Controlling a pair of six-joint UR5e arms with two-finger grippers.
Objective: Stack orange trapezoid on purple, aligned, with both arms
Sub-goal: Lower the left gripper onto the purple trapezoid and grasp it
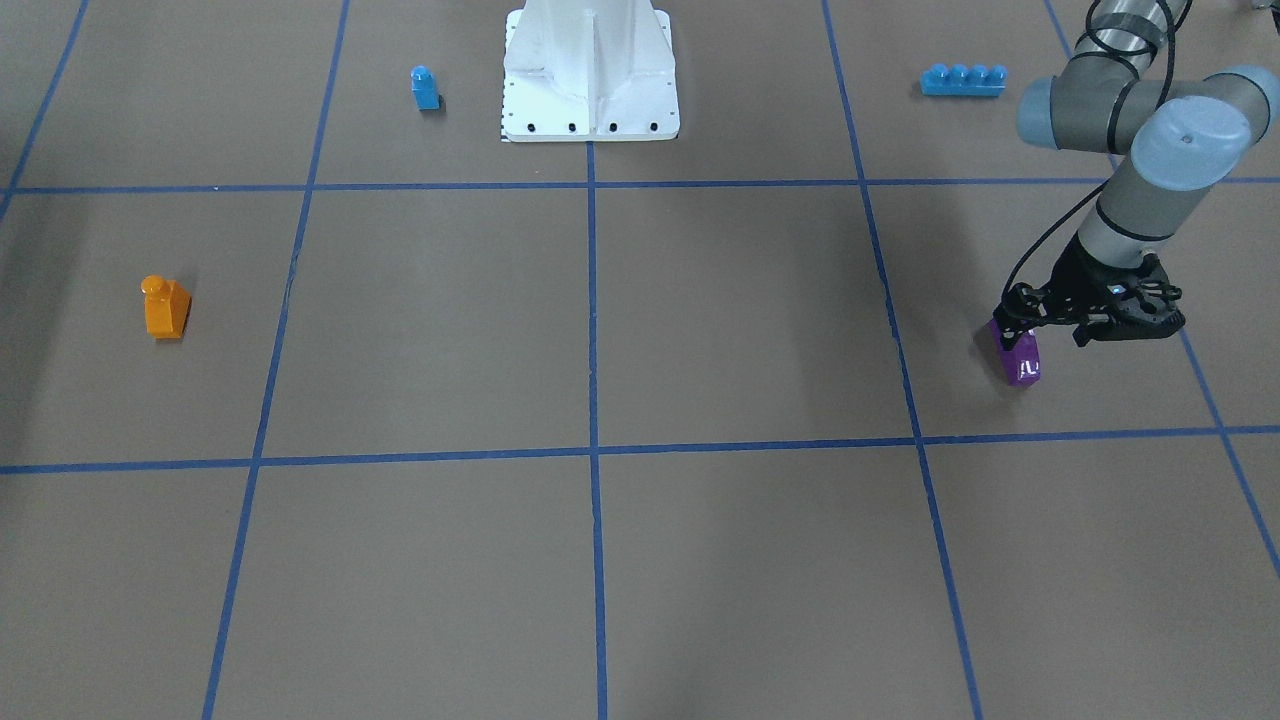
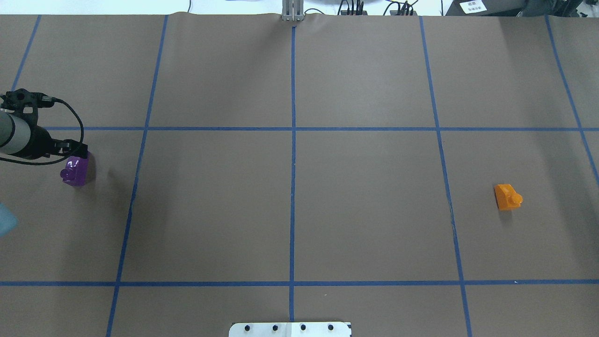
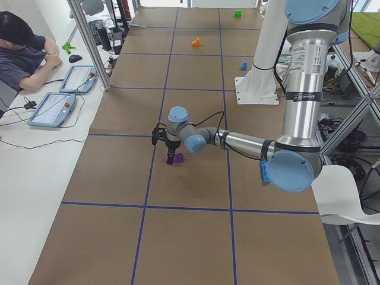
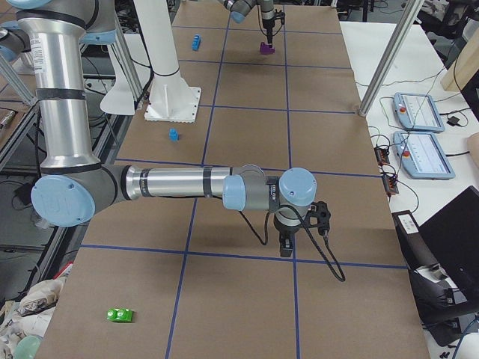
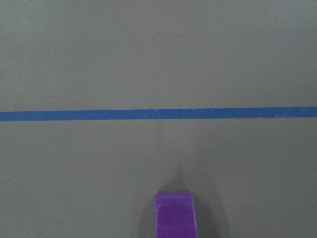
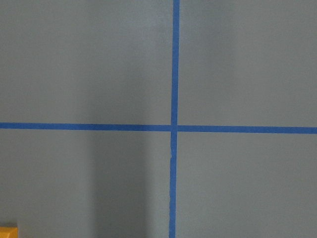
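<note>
We note the left gripper at the small glossy purple plastic wedge brick, grip indeterminate, while the orange plastic trapezoid brick stands well apart, nearer the right gripper, whose closure we likewise cannot judge.

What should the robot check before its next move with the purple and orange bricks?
1. Left gripper at the purple brick: ok, it sits right over it.
2. Purple brick firmly held: cannot tell, the pictures do not show whether the gripper has closed.
3. Orange trapezoid upright, stud up, nothing touching it: ok.
4. Right gripper centred over the orange trapezoid: not ok, the right wrist view catches only its corner at the bottom-left edge.
5. Blue bricks out of the way: ok, the small blue brick and the long blue brick sit back beside the robot's base.
</note>
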